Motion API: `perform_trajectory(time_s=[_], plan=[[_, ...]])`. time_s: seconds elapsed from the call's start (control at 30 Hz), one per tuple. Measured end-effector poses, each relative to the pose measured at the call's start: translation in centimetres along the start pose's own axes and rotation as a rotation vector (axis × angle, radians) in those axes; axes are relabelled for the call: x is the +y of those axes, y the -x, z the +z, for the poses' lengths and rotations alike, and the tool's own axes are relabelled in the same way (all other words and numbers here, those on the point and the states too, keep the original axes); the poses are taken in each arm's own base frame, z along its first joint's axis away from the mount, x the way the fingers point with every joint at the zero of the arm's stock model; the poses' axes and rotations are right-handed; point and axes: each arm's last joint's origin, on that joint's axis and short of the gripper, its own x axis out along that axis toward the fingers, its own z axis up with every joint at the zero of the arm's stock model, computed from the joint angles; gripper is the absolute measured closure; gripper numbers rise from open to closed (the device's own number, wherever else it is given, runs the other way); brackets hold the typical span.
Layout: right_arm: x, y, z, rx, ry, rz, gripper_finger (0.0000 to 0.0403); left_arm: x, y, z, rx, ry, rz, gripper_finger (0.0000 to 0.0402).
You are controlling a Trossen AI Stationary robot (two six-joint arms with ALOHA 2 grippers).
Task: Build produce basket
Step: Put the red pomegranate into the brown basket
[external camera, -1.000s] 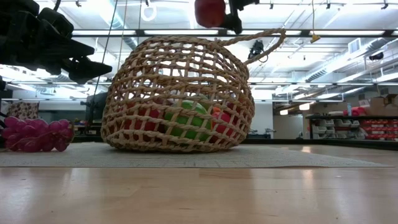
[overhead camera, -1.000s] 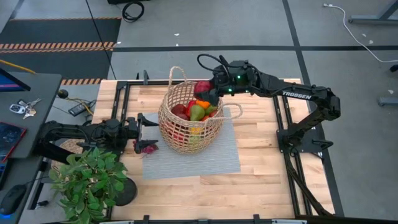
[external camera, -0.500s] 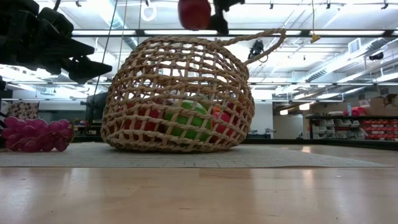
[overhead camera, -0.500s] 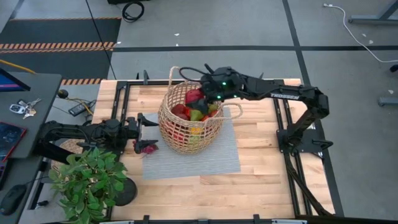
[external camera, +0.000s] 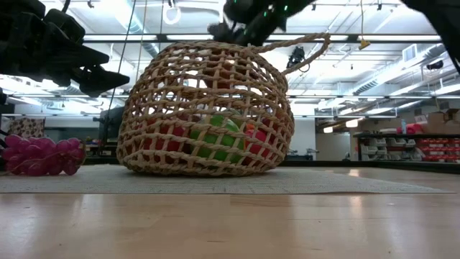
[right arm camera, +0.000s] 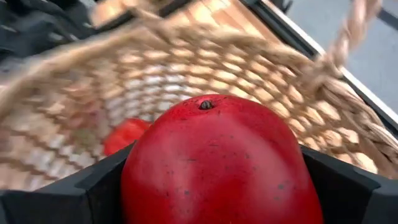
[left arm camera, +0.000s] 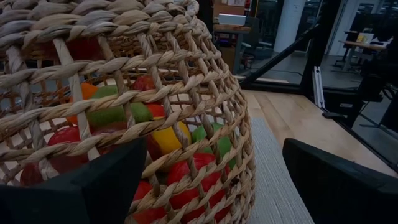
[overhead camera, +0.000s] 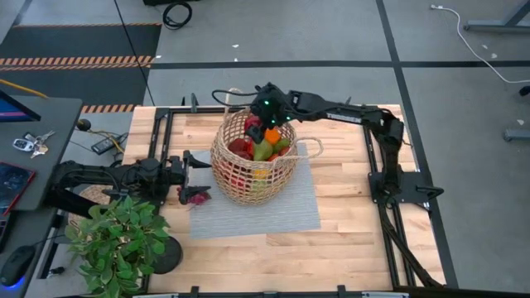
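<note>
Purple grapes (overhead camera: 195,196) are seen lying on the grey mat (overhead camera: 273,215) at nine o'clock of the wicker basket (overhead camera: 252,180), just beside the left gripper (overhead camera: 192,162), whose fingers are spread apart and empty. Farther off, a red mango (right arm camera: 214,163) is clamped in the right gripper (overhead camera: 258,122) just inside the basket's eleven-o'clock rim. A release this far below the rim is judged safe: the mango should stay in the basket.
</note>
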Motion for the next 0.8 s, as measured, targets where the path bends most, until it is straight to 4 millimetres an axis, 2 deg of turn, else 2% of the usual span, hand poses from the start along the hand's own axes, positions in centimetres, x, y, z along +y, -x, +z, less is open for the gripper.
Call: perform_trajectory(time_s=[0.13,0.23,0.57,0.8], plan=[[-2.0,-2.0,-0.5,0.064,0.006,-0.023,0.0029,0.0,0.0,0.0,0.0,0.0,0.0,0.0015],[-2.5,-2.2,-0.8,0.094,0.039,-0.029,0.0029,0.0,0.0,0.0,0.0,0.0,0.0,0.0015],[-0.8,-2.2,-1.1,0.084,0.114,-0.024,0.0006,0.0,0.0,0.0,0.0,0.0,0.001,0.0015],[-0.3,-1.7,-1.0,0.073,0.136,-0.018,0.0004,0.0,0.0,0.0,0.0,0.0,0.0,0.0015]])
